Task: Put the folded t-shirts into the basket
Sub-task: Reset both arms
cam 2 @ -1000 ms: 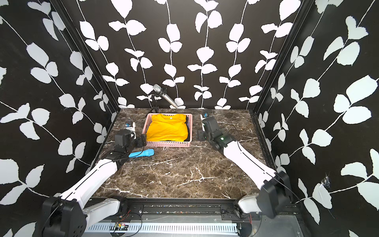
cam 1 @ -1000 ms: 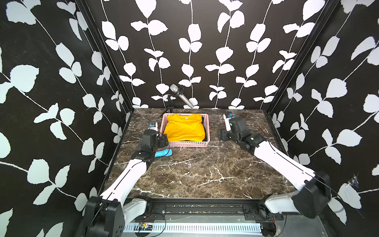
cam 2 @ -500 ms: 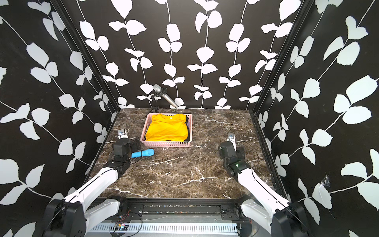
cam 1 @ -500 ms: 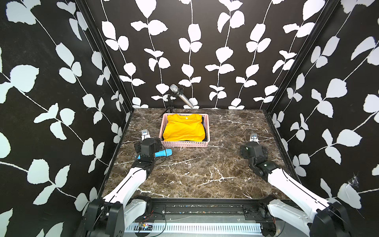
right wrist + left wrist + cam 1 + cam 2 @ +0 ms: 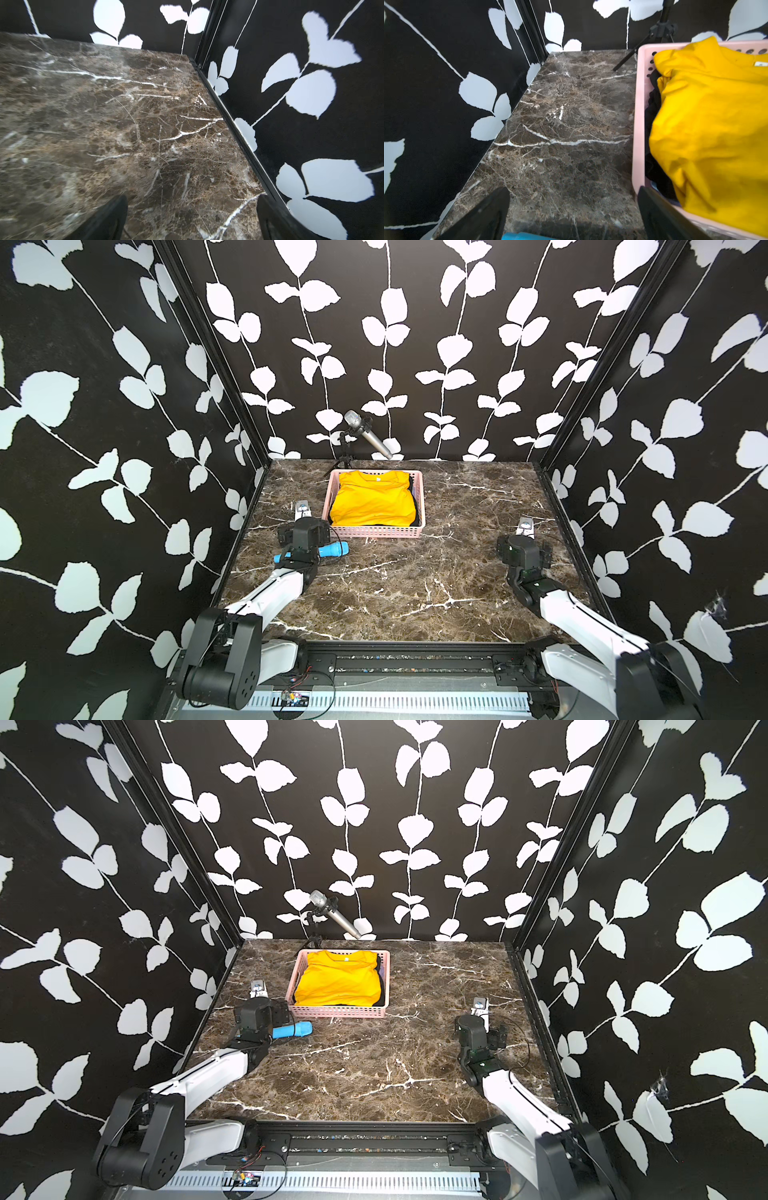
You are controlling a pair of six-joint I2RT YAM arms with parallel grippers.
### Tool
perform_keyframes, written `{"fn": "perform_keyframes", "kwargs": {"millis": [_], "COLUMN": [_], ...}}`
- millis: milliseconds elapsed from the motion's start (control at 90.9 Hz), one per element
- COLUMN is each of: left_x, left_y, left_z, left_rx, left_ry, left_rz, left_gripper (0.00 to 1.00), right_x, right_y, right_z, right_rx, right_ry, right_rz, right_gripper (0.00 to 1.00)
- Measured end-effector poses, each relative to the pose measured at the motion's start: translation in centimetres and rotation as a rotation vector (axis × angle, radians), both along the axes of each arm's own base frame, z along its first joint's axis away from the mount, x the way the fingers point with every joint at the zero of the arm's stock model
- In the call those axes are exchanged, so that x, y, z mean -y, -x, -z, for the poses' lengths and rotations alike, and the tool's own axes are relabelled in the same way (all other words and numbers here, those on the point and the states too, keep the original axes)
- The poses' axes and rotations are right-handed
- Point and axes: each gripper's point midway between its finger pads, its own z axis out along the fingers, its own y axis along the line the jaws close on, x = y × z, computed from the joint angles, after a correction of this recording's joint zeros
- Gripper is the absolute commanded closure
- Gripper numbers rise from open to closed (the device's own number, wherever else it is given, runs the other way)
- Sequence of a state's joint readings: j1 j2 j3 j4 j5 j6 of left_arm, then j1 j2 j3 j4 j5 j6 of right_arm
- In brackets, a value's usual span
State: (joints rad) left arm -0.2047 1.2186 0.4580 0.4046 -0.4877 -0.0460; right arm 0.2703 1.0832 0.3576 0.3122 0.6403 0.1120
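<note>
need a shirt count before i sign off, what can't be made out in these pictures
Shirts under the yellow shirt in the basket: covered by it, top and left wrist views; little but a black edge shows, so no count.
Blue cylinder: middle behind the left arm in the top left view, one end behind it in the top right view, cut off by the frame edge in the left wrist view.

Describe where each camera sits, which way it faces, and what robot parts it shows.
Top views: high at the front, looking down on table, basket and yellow shirt; left arm with left claw, right arm with right claw show.
Left wrist: on the left arm, facing the back left corner beside the basket; its open fingers show.
Right wrist: on the right arm, facing the back right corner; its open fingers show.
Shared: top views and left wrist show basket and shirt.
</note>
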Motion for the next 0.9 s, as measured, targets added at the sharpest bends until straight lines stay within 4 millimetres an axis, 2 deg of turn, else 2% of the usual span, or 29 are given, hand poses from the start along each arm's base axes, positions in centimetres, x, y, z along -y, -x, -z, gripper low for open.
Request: {"fn": "perform_keyframes", "kwargs": {"millis": [165,242,451,495,561,649,902], "left_x": [0.6,1.2,2.1,2.2,1.8,1.3,0.7], "left_y": [0.3,0.0,-1.4,-1.7,-1.7,-1.8,-3.4], "left_z": [3.4,4.5,2.8,3.1,4.7,6.0,5.0], "left_rx": [-0.022,-0.042,0.063,0.081,0.062,0.034,0.049], "left_ry": [-0.062,-0.081,-0.108,-0.111,-0.108,-0.102,-0.065], "left_rz": [0.073,0.119,0.187,0.194,0.195,0.188,0.192], "left_gripper": [0.02,0.02,0.01,0.02,0.02,0.01,0.02], "right_x": [-0.5,-0.9,-1.3,-1.4,-1.4,-1.4,-0.2], "right_y": [-1.5,-2.2,-4.7,-5.4,-6.0,-6.2,-5.3], "right_z": [2.7,2.9,2.7,2.4,1.9,1.9,2.9], "right_rx": [-0.053,-0.038,-0.033,-0.031,-0.024,-0.023,0.002], "right_ry": [0.009,-0.001,-0.040,-0.048,-0.059,-0.075,-0.094], "right_rz": [-0.039,-0.065,-0.107,-0.112,-0.121,-0.135,-0.160], "right_gripper": [0.01,0.02,0.01,0.02,0.02,0.02,0.01]}}
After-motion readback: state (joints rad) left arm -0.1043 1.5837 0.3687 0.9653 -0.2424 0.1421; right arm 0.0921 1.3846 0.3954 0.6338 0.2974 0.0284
